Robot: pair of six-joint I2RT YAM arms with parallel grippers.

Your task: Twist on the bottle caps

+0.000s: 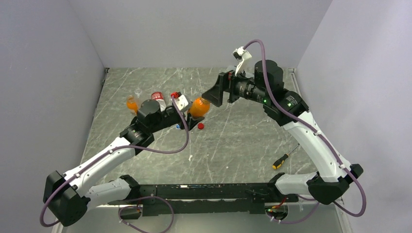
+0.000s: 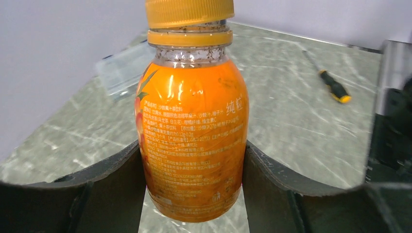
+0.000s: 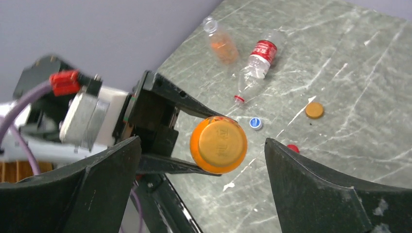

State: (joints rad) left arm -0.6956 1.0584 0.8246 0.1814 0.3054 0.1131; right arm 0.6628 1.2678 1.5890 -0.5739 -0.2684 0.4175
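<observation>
Seeing loose caps [image 3: 314,110] and bottles [image 3: 257,58] behind, my left claw [image 2: 193,145] grips a bottle [image 2: 192,121]; my right claw [image 3: 201,145] faces its cap [image 3: 218,144], wide open.

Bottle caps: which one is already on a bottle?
The orange cap sitting atop the orange bottle in the left gripper. The other orange cap, the blue cap and the red cap lie loose on the table.
</observation>
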